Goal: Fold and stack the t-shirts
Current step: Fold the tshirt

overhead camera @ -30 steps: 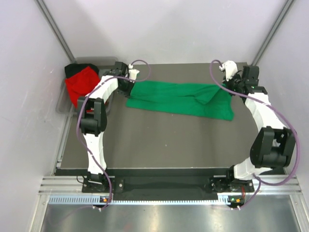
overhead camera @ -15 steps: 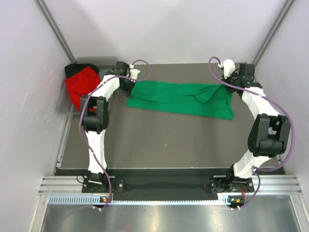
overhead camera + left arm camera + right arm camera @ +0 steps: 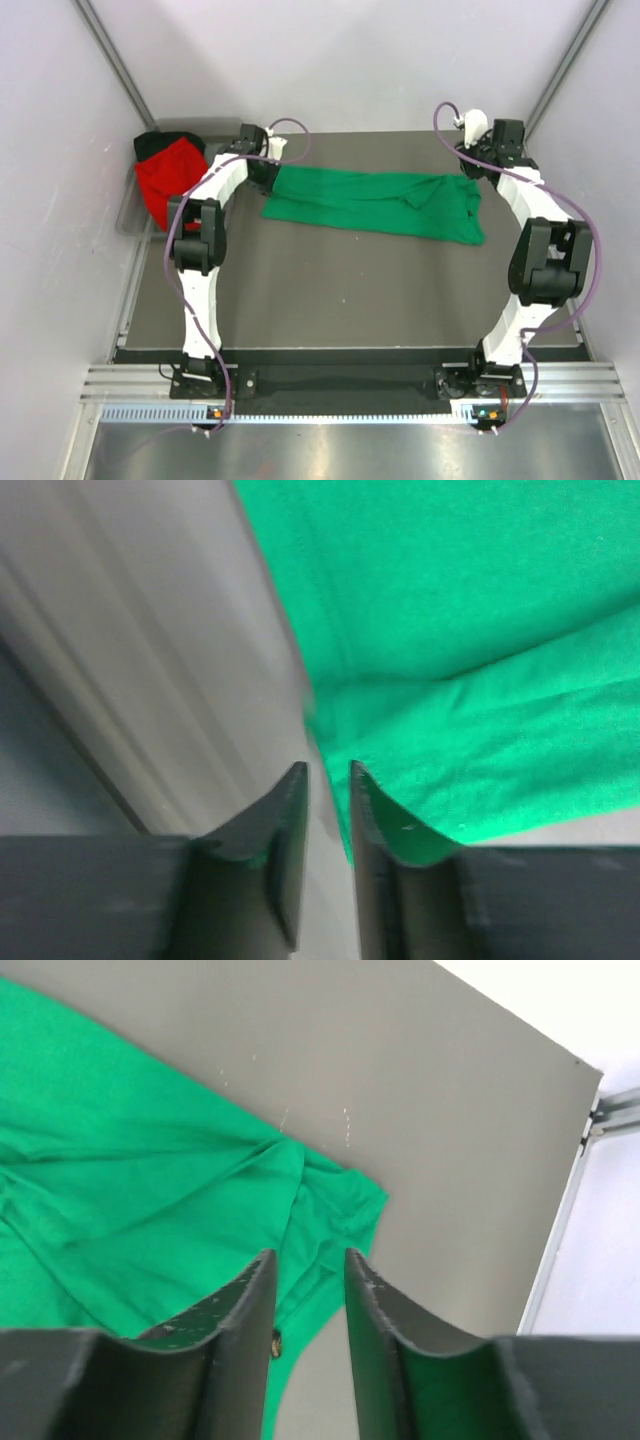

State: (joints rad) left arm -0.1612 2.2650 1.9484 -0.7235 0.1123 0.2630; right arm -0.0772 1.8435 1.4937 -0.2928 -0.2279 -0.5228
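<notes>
The green t-shirt (image 3: 375, 205) is plain bright green, without print. The red t-shirt (image 3: 165, 180) and the black t-shirt (image 3: 152, 143) are plain too. The bin (image 3: 128, 215) is pale grey, the worktop (image 3: 340, 290) dark grey. Both arms (image 3: 196, 300) are white with black joints.

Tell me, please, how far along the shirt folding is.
Done: nothing stacked. In hand: the green shirt lies stretched out as a rumpled strip, left pincer at one end, right pincer above the other. Remaining: the red shirt and black shirt sit heaped in the bin.
</notes>
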